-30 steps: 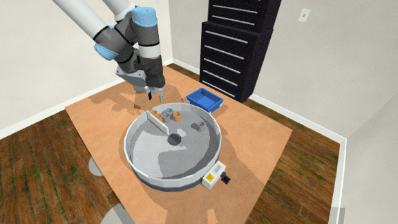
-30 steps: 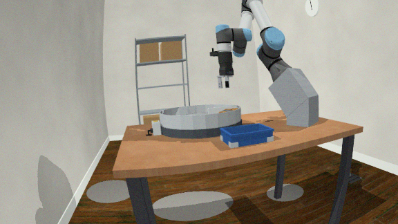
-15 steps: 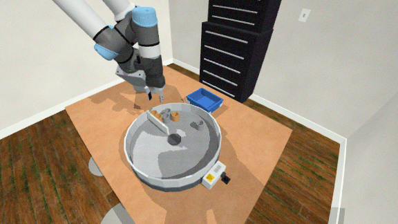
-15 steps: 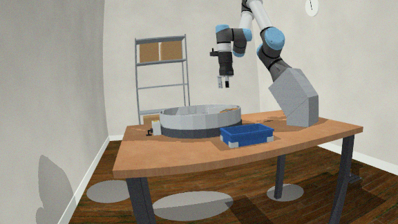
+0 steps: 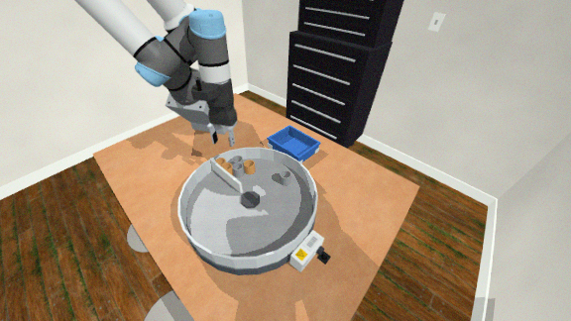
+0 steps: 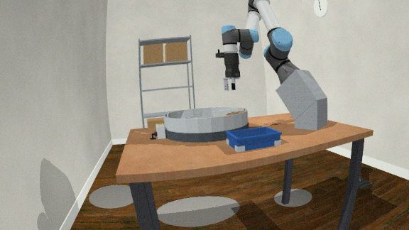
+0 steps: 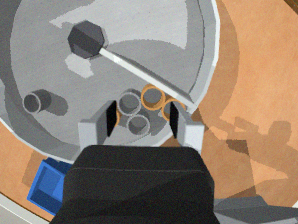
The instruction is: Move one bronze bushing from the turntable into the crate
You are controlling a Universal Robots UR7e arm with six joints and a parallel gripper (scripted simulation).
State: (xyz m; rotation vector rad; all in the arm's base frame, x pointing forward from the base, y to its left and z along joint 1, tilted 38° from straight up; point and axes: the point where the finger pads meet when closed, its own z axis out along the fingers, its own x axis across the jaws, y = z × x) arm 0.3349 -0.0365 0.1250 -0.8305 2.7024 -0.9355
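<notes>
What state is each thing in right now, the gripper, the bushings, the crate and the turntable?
gripper: open, empty, high above the turntable.
bronze bushings: upright, clustered against the white divider, untouched.
grey bushings: two in that cluster, one standing apart.
crate: on the table beside the turntable, no bushing visible inside.
turntable: holds all the bushings.

table [image 6: 199, 160]: holds the turntable, the crate and the arm's base.
turntable [image 5: 297, 233]: on the middle of the table.
crate [image 5: 293, 143]: on the table, just beside the turntable's rim.
bushings [image 5: 237, 165]: clustered inside the turntable near its rim, against a divider bar [image 5: 226, 175].
lone bushing [image 5: 284, 176]: in the turntable, apart from the cluster.
gripper [image 6: 229, 85]: high above the cluster, fingers spread, nothing between them.
control box [image 5: 306, 253]: against the turntable, about a quarter of the way round the rim from the crate.
</notes>
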